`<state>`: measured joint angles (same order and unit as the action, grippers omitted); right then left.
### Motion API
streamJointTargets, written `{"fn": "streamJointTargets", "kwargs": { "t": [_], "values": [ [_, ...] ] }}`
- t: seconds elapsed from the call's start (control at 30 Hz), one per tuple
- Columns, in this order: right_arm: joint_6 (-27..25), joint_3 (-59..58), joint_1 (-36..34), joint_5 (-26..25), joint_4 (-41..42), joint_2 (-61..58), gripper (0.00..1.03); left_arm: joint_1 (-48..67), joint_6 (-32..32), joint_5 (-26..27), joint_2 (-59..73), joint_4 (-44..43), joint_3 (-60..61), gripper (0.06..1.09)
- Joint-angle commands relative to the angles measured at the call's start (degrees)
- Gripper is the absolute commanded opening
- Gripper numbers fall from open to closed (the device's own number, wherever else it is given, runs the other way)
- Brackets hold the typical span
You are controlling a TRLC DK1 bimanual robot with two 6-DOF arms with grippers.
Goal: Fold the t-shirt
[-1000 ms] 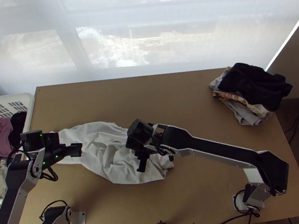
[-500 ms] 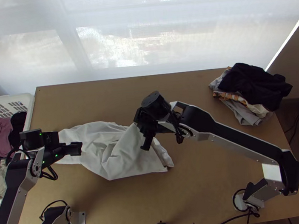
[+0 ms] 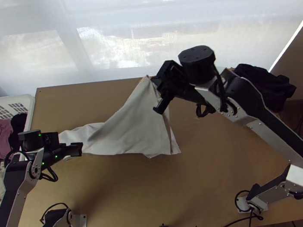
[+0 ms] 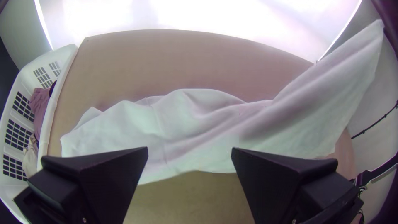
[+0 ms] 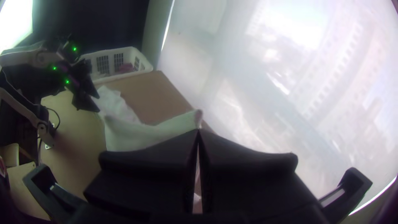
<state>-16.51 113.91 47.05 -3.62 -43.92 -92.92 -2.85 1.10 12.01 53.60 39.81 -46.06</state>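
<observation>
The white t-shirt (image 3: 127,129) lies bunched on the table at its left part, while its right part is lifted off it. My right gripper (image 3: 153,81) is high toward the table's far edge, shut on a corner of the cloth, which hangs down from there. In the right wrist view the fingers of my right gripper (image 5: 198,135) meet with the t-shirt (image 5: 132,132) at their tips. My left gripper (image 3: 80,149) is over the cloth's left end; in the left wrist view my left gripper (image 4: 190,151) stands open above the t-shirt (image 4: 186,124), nothing between its fingers.
A white basket (image 3: 30,104) with clothes in it stands at the table's left edge. A pile of dark and other garments (image 3: 256,81) lies at the far right, partly behind the right arm. Bare table (image 3: 130,202) stretches along the near side.
My right gripper has risen and moved away toward the far edge and to the right, drawing the cloth's corner up with it. The cloth's right part is now stretched. The left arm has barely moved.
</observation>
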Motion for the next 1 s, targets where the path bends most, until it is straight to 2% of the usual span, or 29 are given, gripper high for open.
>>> {"fn": "streamJointTargets", "kwargs": {
  "t": [0.0, 0.2, 0.63, 0.8, 0.97],
  "values": [
    [-3.6, 12.2, -1.8, -4.8, -0.5, 0.4, 0.03, 0.5, 0.0, 0.1, -0.2, 0.8, -0.7, 1.03],
    [-6.7, 18.5, -1.5, -9.7, 2.0, 0.8, 0.03, 0.5, 0.0, 0.1, -1.3, 2.0, -0.7, 1.03],
    [-17.9, 18.5, -1.4, -17.9, 15.4, 4.9, 0.03, 0.6, 0.0, 0.2, -4.3, 4.6, 0.5, 1.03],
    [-18.2, 16.3, -1.3, -18.4, 14.9, 6.4, 0.03, 3.7, 0.1, 1.7, -5.2, 6.6, 1.9, 1.03],
    [-17.9, 14.4, -1.2, -18.6, 14.1, 7.3, 0.03, 16.0, -1.3, 2.0, -5.2, 7.4, 4.4, 1.03]
  ]
}}
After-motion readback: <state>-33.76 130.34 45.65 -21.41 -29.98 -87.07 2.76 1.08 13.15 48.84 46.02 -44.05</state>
